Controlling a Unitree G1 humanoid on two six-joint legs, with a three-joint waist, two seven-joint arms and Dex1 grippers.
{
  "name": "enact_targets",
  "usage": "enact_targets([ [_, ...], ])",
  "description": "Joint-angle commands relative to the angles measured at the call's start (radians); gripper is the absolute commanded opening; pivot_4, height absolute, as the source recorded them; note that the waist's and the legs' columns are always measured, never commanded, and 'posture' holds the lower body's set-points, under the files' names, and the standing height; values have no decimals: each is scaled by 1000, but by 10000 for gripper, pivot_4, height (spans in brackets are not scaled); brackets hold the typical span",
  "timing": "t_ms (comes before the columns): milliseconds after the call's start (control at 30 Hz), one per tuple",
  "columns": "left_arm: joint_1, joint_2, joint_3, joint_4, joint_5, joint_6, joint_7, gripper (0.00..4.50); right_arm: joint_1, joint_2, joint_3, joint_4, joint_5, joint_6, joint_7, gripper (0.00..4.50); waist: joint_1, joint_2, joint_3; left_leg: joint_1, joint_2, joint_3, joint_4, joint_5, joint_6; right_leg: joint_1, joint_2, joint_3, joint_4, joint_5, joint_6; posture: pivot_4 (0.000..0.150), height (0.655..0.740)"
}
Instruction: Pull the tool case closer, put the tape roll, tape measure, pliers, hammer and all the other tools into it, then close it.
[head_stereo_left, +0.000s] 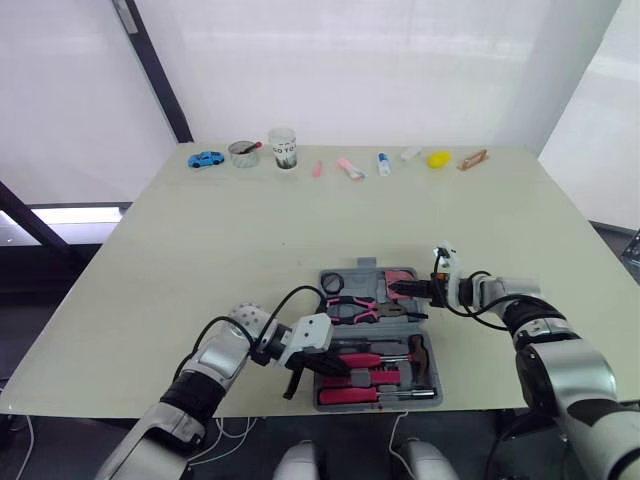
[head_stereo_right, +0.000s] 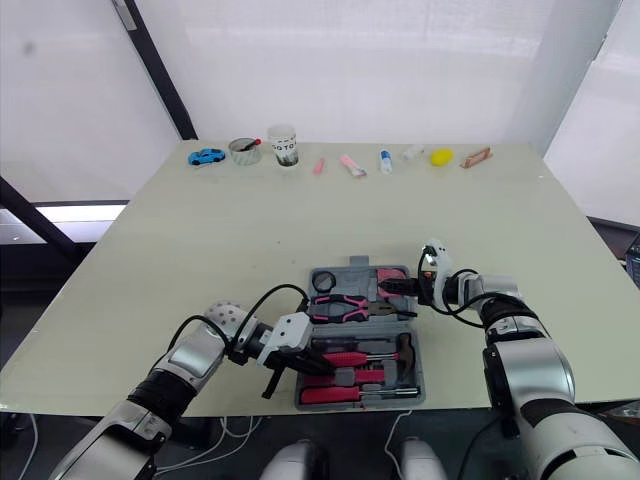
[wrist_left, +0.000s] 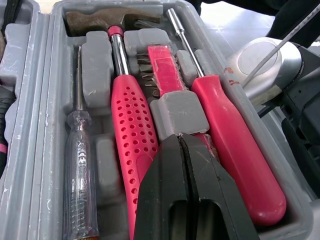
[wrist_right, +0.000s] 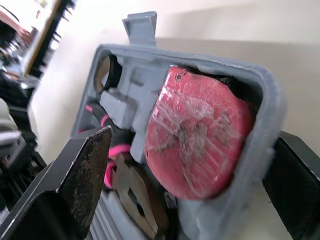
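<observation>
One open grey tool case (head_stereo_left: 366, 274) sits at the pale table's (head_stereo_left: 300, 220) near edge, with white walls behind. Left wrist view: the left gripper (wrist_left: 182, 145) is pressed together over the case's tools (wrist_left: 131, 130). Right wrist view: the right gripper (wrist_right: 192, 142) spreads wide around the case wall.

The open grey tool case (head_stereo_right: 352, 272) lies in the lower centre of the frame on the pale table (head_stereo_right: 300, 220), holding pink-handled pliers (head_stereo_right: 345, 308) in its upper half and a hammer (head_stereo_right: 404, 352) beside red-handled screwdrivers (head_stereo_right: 345, 358) in its lower half. The left gripper (head_stereo_right: 312, 363) reaches in from the lower left over the case's lower left part, and the right gripper (head_stereo_right: 395, 287) meets the case's upper right rim from the right. Along the table's far edge, in the upper part of the frame, stands a row of small items including a blue toy car (head_stereo_right: 206, 156), a cup (head_stereo_right: 284, 146) and a yellow object (head_stereo_right: 441, 156).
</observation>
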Motion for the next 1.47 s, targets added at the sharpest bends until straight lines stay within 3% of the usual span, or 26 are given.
enact_targets([
  [33,20,6,-35,30,44,4,9,0,-46,20,-36,-15,29,-38,130,44759,0,0,0,0,0,0,0,0,0,0,0,0,0,0,0,1500,7400],
  [233,49,19,-9,-14,9,15,7,0,-45,2,-34,-61,32,-34,340,44759,-1,1,0,0,0,0,0,0,0,0,0,0,0,0,0,1500,7400],
  [367,92,47,51,-145,-97,119,-11,0,-22,-38,19,-172,45,18,475,44759,-2,2,0,-1,0,-1,0,0,0,-1,0,0,0,0,0,1500,7400],
  [633,340,301,238,-482,-302,309,-50,0,271,-308,194,-875,356,337,491,44759,8,3,2,-4,1,-1,-4,0,0,-6,-1,-2,-1,-1,-1,1500,7400],
  [733,449,373,340,-512,-353,332,-38,0,401,-389,167,-1086,410,409,481,44759,5,3,2,-4,0,1,-5,0,0,-6,-2,-1,-2,-1,-1,1500,7400],
  [867,554,360,516,-439,-385,308,60,0,626,-440,41,-1295,397,326,339,44759,6,2,2,-2,1,0,-4,0,0,-6,-2,-2,-1,-3,-4,1500,7400],
  [1000,569,301,637,-386,-418,323,179,10988,835,-451,-79,-1406,312,145,202,45000,15,1,2,-2,1,0,-3,0,0,-5,-2,-2,-1,-4,-3,1500,7400],
  [1133,570,244,710,-382,-410,306,306,27067,1008,-384,-210,-1470,256,-44,63,45000,15,-1,1,-2,1,2,-3,0,0,-5,-2,0,-2,-3,-3,1500,7400],
  [1167,573,235,721,-392,-413,316,330,33195,1039,-369,-237,-1475,249,-76,36,45000,14,-1,1,-2,0,2,-3,0,0,-5,-2,0,-1,-2,-2,1500,7400],
  [1267,584,210,759,-417,-409,357,427,44029,1148,-330,-321,-1446,185,-228,-33,45000,11,-2,1,-2,1,2,-3,0,0,-5,-2,0,-1,-2,-2,1500,7400],
  [1467,638,196,772,-452,-389,348,487,44029,1217,-289,-449,-1315,185,-373,-111,45000,6,-2,1,-1,1,3,-3,0,0,-5,-2,2,-1,-3,-4,1500,7400],
])
